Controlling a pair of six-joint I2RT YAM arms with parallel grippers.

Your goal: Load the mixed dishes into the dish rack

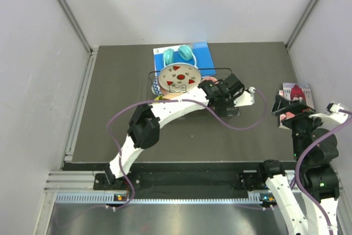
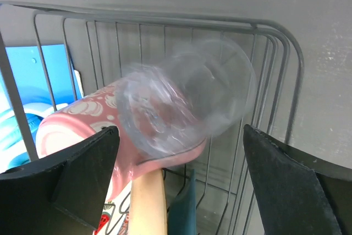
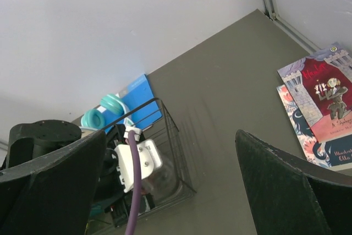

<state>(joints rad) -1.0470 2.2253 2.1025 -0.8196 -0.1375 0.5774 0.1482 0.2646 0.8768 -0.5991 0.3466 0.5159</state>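
Grey matting covered the table between white walls. At upper centre, the dish rack held the upright watermelon plate, with teal headphones on a blue book behind it. The left gripper stood spread, fingers clear of a blurred clear glass that lay over the pink mug inside the rack. The right gripper gaped empty near picture books.

The pincer stands with its jaws spread wide. Between them, touching neither finger, a clear glass lies tilted and blurred. It overlaps a pink mug toward the left finger. Below the mug, two plate edges show, one cream and one teal. The rack wires rise beyond the fingers, and a blue book shows through them on the far left.
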